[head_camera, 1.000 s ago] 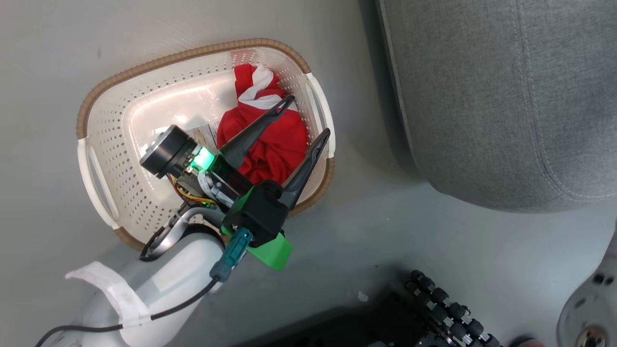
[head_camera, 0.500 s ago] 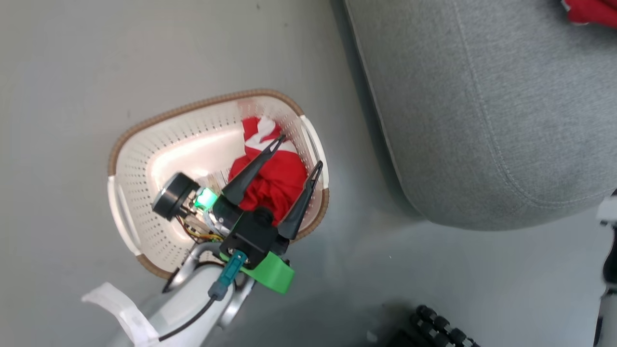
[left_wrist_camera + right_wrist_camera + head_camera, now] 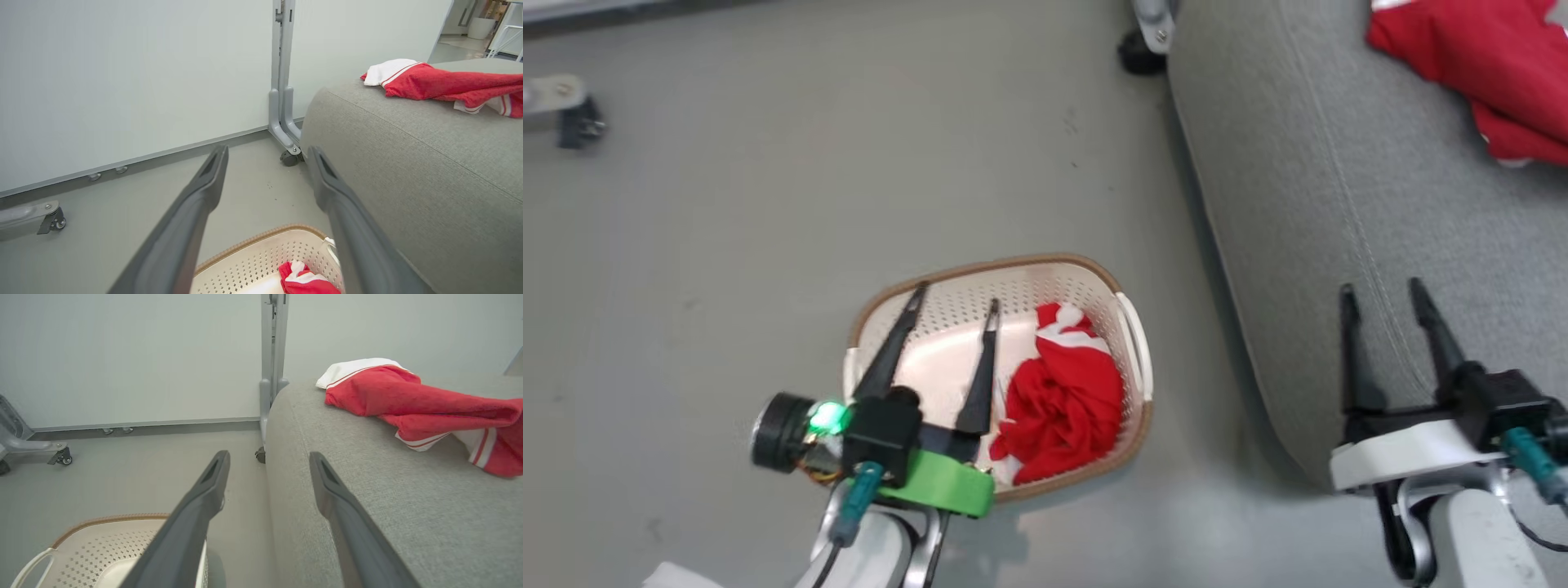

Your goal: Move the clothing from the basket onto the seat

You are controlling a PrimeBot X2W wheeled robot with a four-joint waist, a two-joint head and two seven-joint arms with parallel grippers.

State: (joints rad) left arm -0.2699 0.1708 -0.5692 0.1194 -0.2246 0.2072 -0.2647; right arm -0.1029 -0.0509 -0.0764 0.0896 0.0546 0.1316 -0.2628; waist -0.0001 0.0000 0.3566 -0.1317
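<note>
The cream basket [image 3: 1137, 359] with a brown rim stands on the floor beside the grey seat [image 3: 1339, 147]. A crumpled red and white garment [image 3: 1063, 400] lies in its right half, also seen in the left wrist view [image 3: 304, 281]. A second red garment [image 3: 1478, 57] with white striped trim [image 3: 412, 402] rests on the seat top. My left gripper [image 3: 956, 296] hovers open over the basket's left half, holding nothing. My right gripper [image 3: 1380, 286] is open and empty over the seat's near edge.
A grey panel stand on castors [image 3: 286, 134] rises at the seat's far corner before a white wall. Another castor foot [image 3: 560, 106] sits far left on the grey floor [image 3: 727, 245].
The head camera has swung, bringing the right gripper and the garment on the seat into view. The left gripper now stands over the basket's left half instead of over the garment.
</note>
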